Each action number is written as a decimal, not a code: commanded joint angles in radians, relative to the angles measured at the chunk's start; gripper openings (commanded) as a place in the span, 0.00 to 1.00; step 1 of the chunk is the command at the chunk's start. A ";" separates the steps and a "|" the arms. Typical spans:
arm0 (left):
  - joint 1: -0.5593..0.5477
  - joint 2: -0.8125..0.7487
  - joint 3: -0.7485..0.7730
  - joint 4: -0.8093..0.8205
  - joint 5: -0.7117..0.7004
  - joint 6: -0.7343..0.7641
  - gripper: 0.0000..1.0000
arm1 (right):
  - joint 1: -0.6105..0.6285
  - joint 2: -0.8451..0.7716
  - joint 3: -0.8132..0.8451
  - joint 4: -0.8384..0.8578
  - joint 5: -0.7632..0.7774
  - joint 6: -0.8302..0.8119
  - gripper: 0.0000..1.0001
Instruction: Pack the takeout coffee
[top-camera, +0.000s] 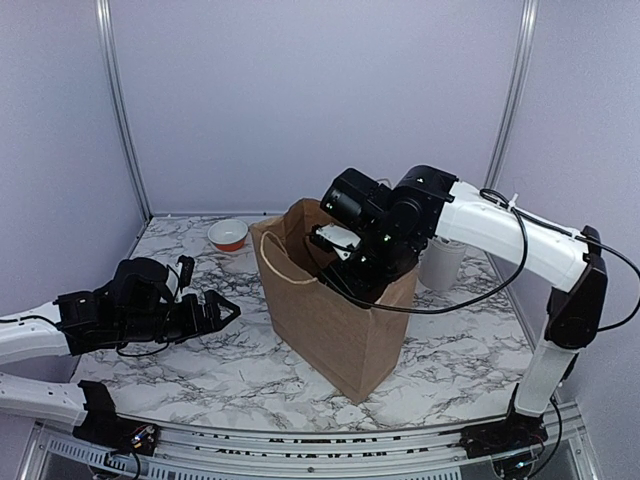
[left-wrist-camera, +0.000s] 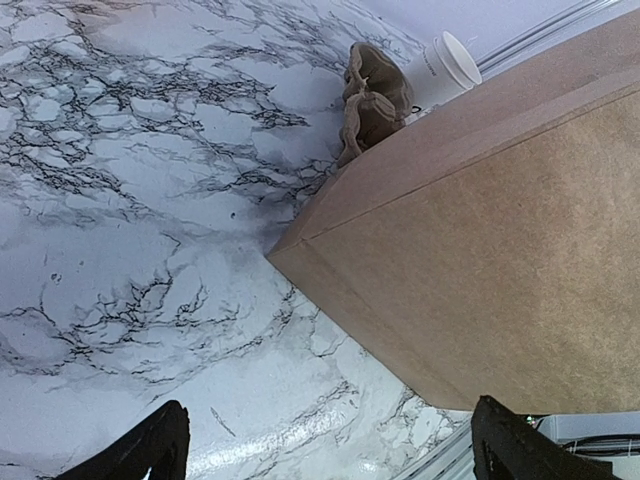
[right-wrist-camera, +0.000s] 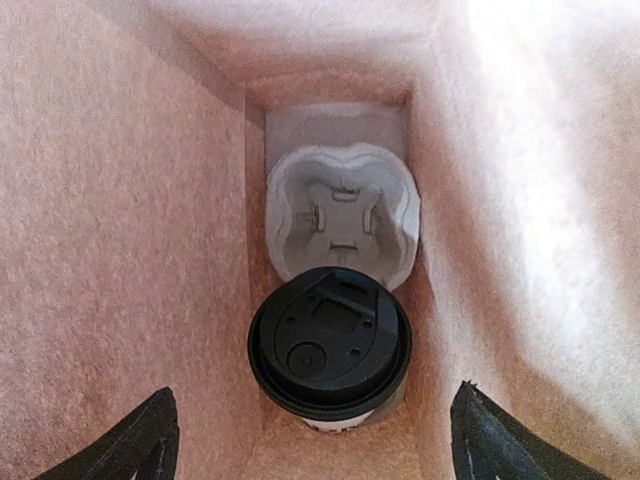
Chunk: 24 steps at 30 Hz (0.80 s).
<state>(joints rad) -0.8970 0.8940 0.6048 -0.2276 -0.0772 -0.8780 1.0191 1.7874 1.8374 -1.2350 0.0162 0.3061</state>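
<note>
One takeout coffee, black lid on, sat in one bag; left gripper and right gripper gaped wide, empty.

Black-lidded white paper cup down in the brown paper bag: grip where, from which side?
Probably the rim of its round black lid, from above: it sits upright in a white moulded carrier, brown paper bag walls tight beside it; only the lid shows.
</note>
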 joint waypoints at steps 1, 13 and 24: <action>0.006 0.003 0.038 0.012 0.011 0.022 0.99 | 0.010 -0.037 0.070 -0.023 0.043 0.014 0.91; 0.006 0.036 0.119 0.007 0.010 0.052 0.99 | 0.010 -0.056 0.072 0.037 0.023 0.036 0.91; 0.006 0.071 0.203 0.007 0.038 0.079 0.99 | 0.001 -0.077 0.069 0.123 0.041 0.033 0.91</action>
<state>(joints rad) -0.8970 0.9600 0.7834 -0.2268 -0.0547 -0.8207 1.0191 1.7367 1.8496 -1.1610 0.0322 0.3367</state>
